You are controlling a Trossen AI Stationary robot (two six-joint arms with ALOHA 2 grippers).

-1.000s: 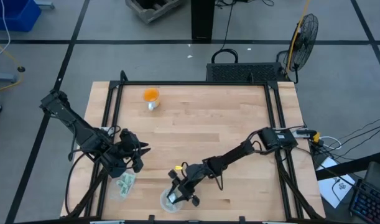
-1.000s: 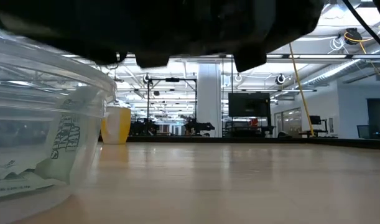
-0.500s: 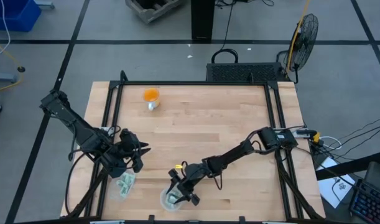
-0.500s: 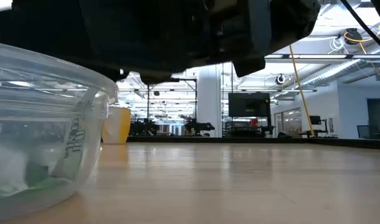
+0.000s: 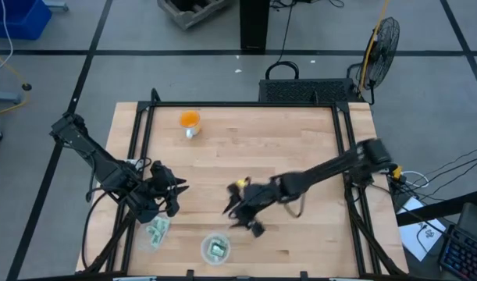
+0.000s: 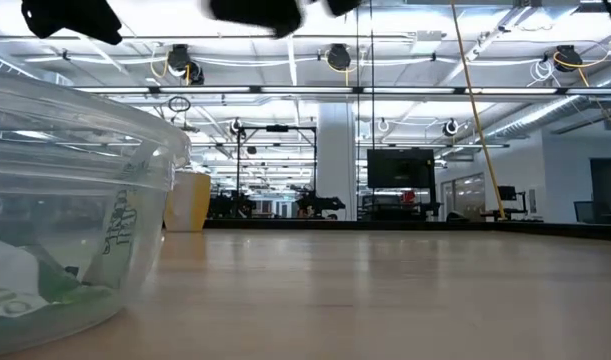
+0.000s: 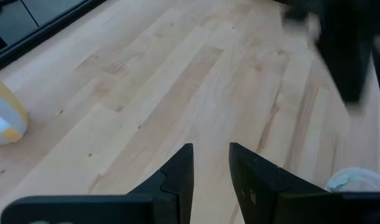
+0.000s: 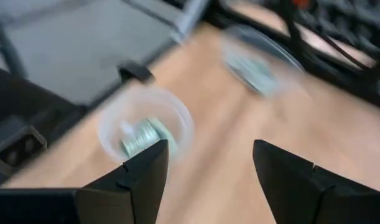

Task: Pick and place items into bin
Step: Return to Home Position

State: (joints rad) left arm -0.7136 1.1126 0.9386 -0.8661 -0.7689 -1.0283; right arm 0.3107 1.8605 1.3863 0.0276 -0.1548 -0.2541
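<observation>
The bin (image 5: 215, 249) is a clear round tub near the table's near edge. It holds pale green and white packets (image 6: 25, 290), one of which leans on its wall. More packets (image 5: 157, 229) lie in a small heap to its left, blurred in the right wrist view (image 8: 258, 65). My right gripper (image 5: 240, 217) hangs above the table, past the bin's far-right side; it is open and empty (image 8: 205, 168), and the bin (image 8: 146, 127) shows beyond its fingers. My left gripper (image 5: 178, 197) waits just beyond the heap, open by a narrow gap (image 7: 211, 171) and empty.
A white and yellow mug, orange inside, stands near the table's far left corner. Black rails run along the table's left, right and far edges. Bare wood lies across the middle and right of the table. The blurred right arm (image 7: 345, 50) crosses the left wrist view.
My right gripper has risen from the bin's mouth and swung toward the table's far-right, away from the bin. In the low view its dark bulk has gone from above the bin, and a packet inside still leans on the wall.
</observation>
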